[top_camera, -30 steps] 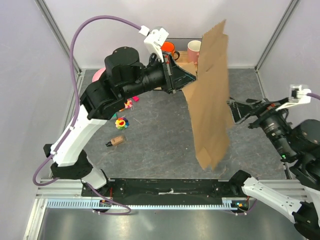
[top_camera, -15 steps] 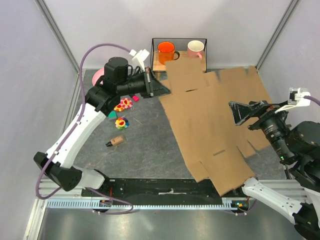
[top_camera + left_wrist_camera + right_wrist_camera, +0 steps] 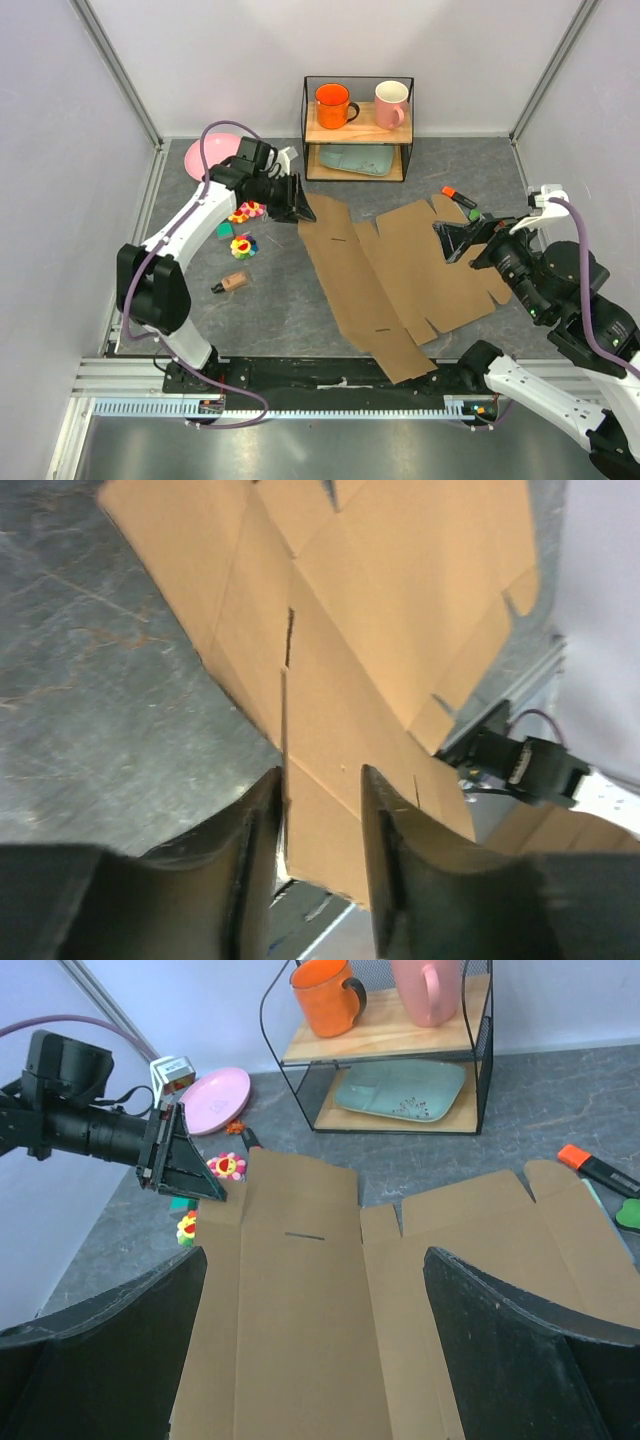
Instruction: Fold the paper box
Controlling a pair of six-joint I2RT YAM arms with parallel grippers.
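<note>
Rack (image 3: 362, 129): orange mug (image 3: 331, 105), pink mug (image 3: 390, 103), plate (image 3: 356, 160)

paper box (image 3: 395, 275): no text can be read
orange mug (image 3: 332, 104): no text can be read
pink mug (image 3: 391, 102): no text can be read

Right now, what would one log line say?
paper box: unfolded, left side raised | left pincer: open at its edge | right pincer: open, over it

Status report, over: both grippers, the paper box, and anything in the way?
Left gripper open, at far-left corner of paper box. Right gripper open, above it. Box unfolded, left side raised off table. Orange marker beside its far edge.
</note>
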